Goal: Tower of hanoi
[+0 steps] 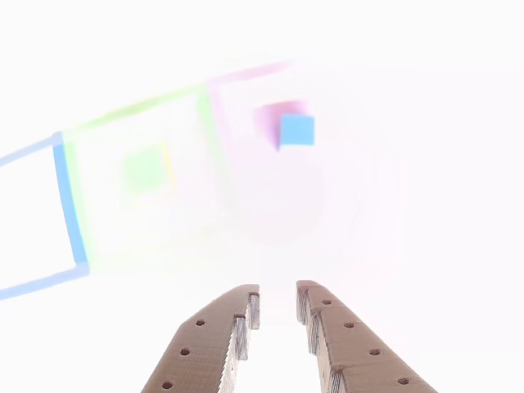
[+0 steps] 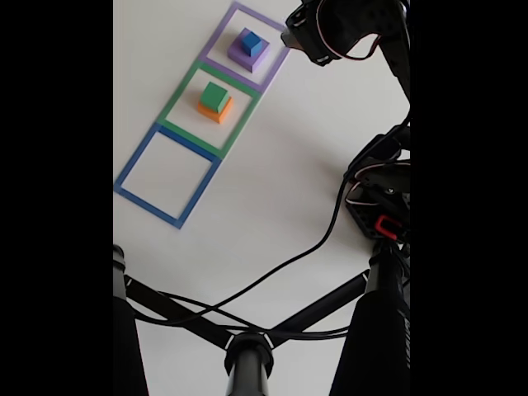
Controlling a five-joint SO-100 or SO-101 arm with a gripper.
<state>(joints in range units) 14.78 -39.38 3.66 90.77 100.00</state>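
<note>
White table [image 2: 280, 190] carried three taped outlines in a diagonal row toward its far edge: blue outline [image 2: 167, 174] bare, green outline [image 2: 209, 109] holding the green cube [image 2: 215, 96] on the orange cube [image 2: 213, 111], purple outline [image 2: 246, 45] holding the blue cube [image 2: 251, 41] on the slab [image 2: 247, 54]. Arm [image 2: 346, 29] hung just beside the purple outline. Tripod legs [image 2: 177, 309] and a cable [image 2: 280, 264] crossed the near edge, well apart from the blocks. Gripper [image 1: 275, 304] narrowly parted, empty. Risks, judged: glare washed out the other view, so aim could slip; a low approach might knock the blue cube off.
</note>
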